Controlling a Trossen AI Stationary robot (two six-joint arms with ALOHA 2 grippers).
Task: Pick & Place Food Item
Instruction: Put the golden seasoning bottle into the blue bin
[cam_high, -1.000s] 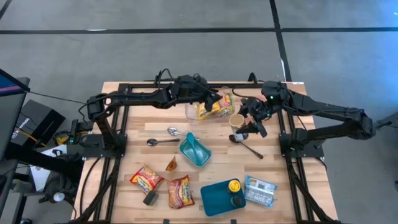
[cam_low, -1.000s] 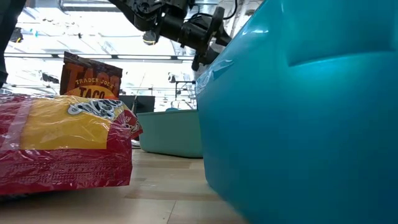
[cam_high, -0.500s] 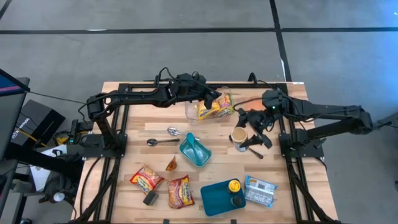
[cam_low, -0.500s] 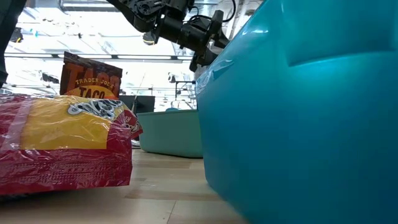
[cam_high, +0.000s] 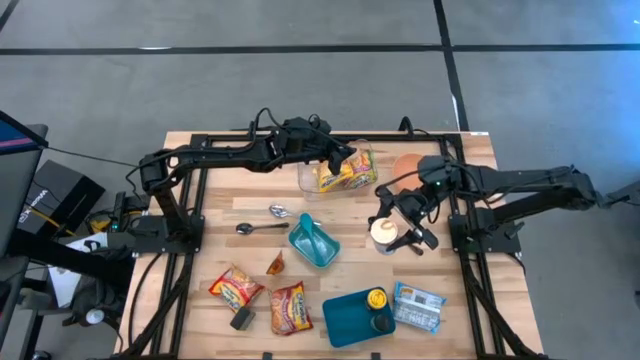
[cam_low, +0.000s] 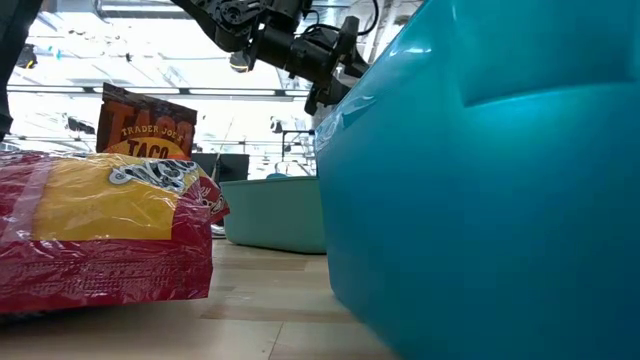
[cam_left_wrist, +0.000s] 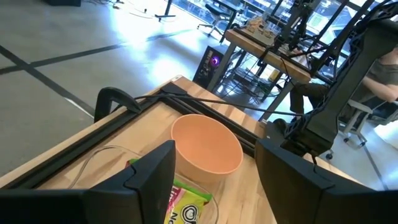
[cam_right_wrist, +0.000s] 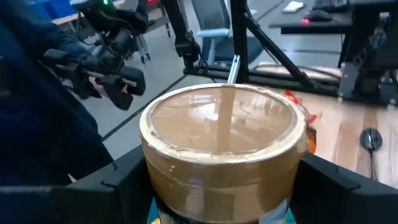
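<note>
Right end effector (cam_high: 393, 228) sits over the middle-right of the pale wooden slatted counter (cam_high: 220, 240), its two dark fingers spread wide and clamped on either side of a round tan paper cup with a clear film lid (cam_right_wrist: 224, 146); from above the cup (cam_high: 385, 231) shows just right of the teal scoop-shaped dish (cam_high: 313, 242). A dark spoon lies partly under that end effector, its details hard to make out. Left end effector (cam_high: 343, 160) hangs at the far edge of the counter, over a yellow-and-red snack packet (cam_high: 347, 172) lying in a clear plastic tub (cam_high: 310, 178); its fingers stand moderately apart, nothing between them in the wrist view. Beyond those fingers stands an empty peach-coloured bowl (cam_left_wrist: 206, 145), just beside the packet. Two metal spoons (cam_high: 262, 227) lie left of the teal dish. Near edge: two red-and-yellow noodle packets (cam_high: 290, 307), a small orange taco seasoning sachet (cam_high: 276, 264), a teal rectangular tray (cam_high: 352, 318) holding a yellow-lidded jar (cam_high: 376, 298), and a blue-and-white packet (cam_high: 418, 306).
</note>
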